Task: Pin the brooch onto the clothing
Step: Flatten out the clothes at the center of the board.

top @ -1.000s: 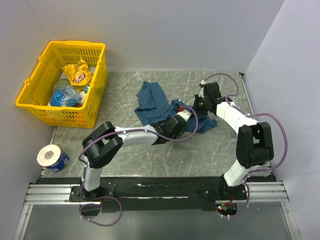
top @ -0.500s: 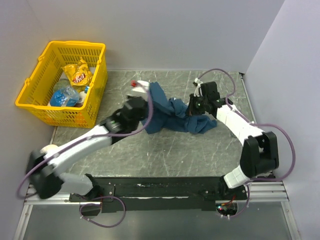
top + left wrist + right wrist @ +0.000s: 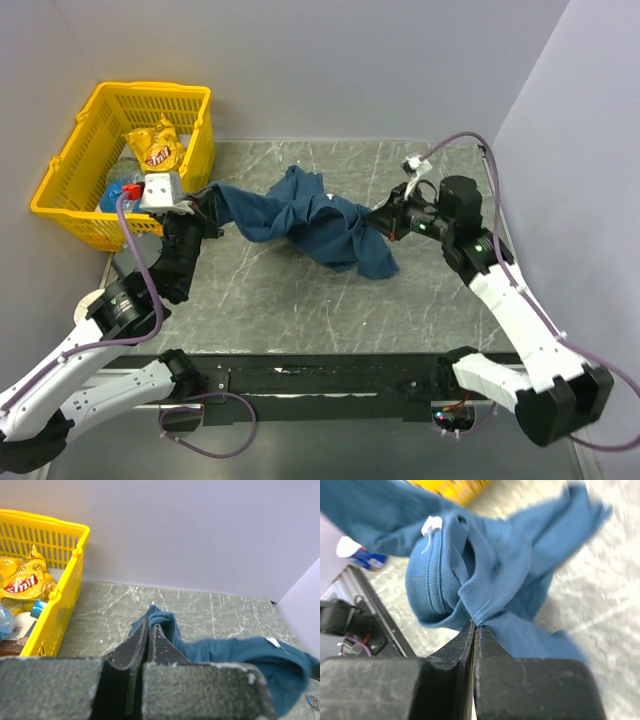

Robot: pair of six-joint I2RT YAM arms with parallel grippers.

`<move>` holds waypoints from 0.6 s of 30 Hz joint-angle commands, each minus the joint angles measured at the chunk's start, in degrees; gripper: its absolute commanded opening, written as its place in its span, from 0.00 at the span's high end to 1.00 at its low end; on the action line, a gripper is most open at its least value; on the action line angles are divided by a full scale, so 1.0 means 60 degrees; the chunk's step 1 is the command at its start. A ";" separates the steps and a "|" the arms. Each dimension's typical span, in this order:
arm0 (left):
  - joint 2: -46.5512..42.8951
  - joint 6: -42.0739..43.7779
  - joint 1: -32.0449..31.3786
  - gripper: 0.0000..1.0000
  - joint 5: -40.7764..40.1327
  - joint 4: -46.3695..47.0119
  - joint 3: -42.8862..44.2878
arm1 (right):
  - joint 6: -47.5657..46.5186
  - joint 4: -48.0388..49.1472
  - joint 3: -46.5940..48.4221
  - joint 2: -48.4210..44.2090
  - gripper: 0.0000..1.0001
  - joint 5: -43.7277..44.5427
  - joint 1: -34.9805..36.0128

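**Grey marbled tabletop (image 3: 300,300), dark teal soft-fabric T-shirt (image 3: 320,225) strung across it**

Its long axis ran from the left gripper (image 3: 210,202) to the right gripper (image 3: 378,216), each clenched on a pinch of cloth. Between them it sagged, bunched and twisted; a small white label (image 3: 431,526) showed just above the right fingertips.

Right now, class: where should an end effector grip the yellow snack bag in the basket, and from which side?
Grip the yellow snack bag by its crimped end seal, from above. It lies uppermost in the basket, whose walls block sideways approaches; the thin flat seal probably suits a pinch better than the puffy body.
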 commanded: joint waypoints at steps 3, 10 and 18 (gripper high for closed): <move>-0.0048 0.0475 -0.0034 0.99 -0.0202 0.0635 0.0131 | 0.0109 0.2326 -0.0293 -0.0869 1.00 -0.0665 -0.0025; 0.1020 0.0770 0.0141 0.99 -0.1273 0.0651 0.0789 | 0.0358 0.0688 0.1809 0.2496 0.99 0.1298 -0.0742; 0.2382 0.0024 0.1458 0.99 -0.0087 0.0051 0.1449 | 0.0037 -0.1894 0.3872 0.4892 0.11 0.4739 -0.0378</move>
